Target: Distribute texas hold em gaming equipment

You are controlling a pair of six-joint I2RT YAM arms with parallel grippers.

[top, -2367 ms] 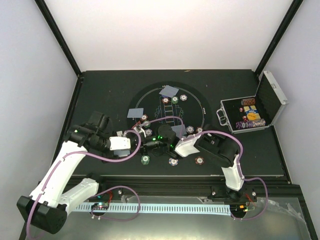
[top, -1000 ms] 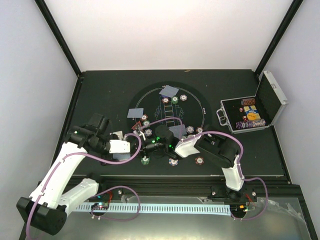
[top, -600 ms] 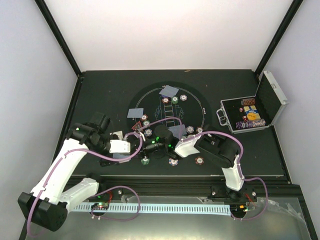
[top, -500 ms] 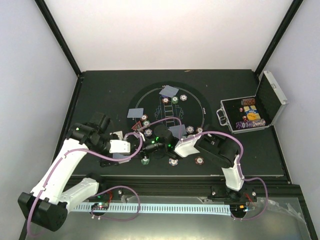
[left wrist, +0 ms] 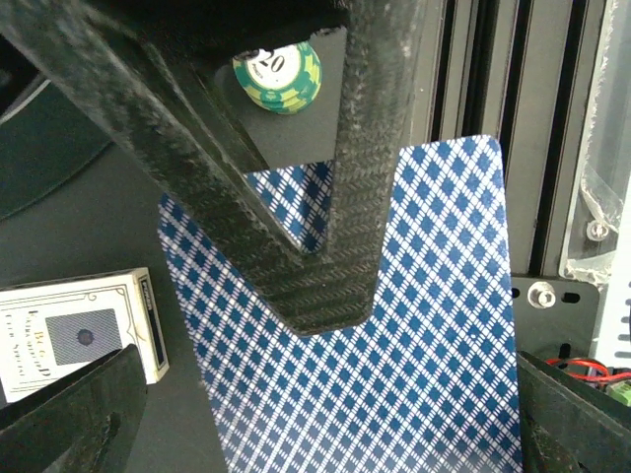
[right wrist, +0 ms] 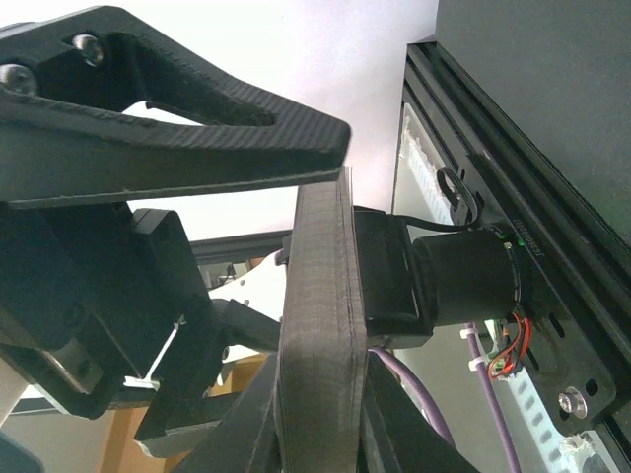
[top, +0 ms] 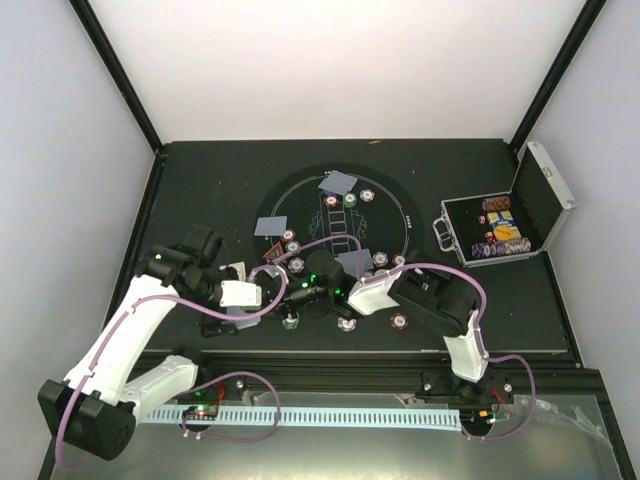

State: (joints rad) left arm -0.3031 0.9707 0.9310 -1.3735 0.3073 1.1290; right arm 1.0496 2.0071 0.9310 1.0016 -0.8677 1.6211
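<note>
A blue-diamond-backed playing card (left wrist: pixel 414 296) hangs flat above the table at the mat's near left, also seen as the card (top: pixel 243 316). My right gripper (top: pixel 280 300) is shut on it; its upper finger (left wrist: pixel 325 256) lies across the card's back. In the right wrist view the right gripper (right wrist: pixel 330 325) shows as a closed band. My left gripper (left wrist: pixel 325 434) is open, its fingers (left wrist: pixel 59 414) wide on either side of the card. A green chip (left wrist: pixel 279 77) lies beyond. More cards (top: pixel 270 225) and chips (top: pixel 347 323) sit on the mat (top: pixel 400 215), with a red triangle marker (top: pixel 272 255).
A white card box (left wrist: pixel 79 340) lies on the table just left of the held card. The open silver case (top: pixel 505 225) with chip stacks stands at the right. The table's metal rail (left wrist: pixel 493 79) runs close along the near edge.
My left gripper's jaws have swung wide open around the card, and the left arm has edged slightly left. The right arm and the card have stayed in place.
</note>
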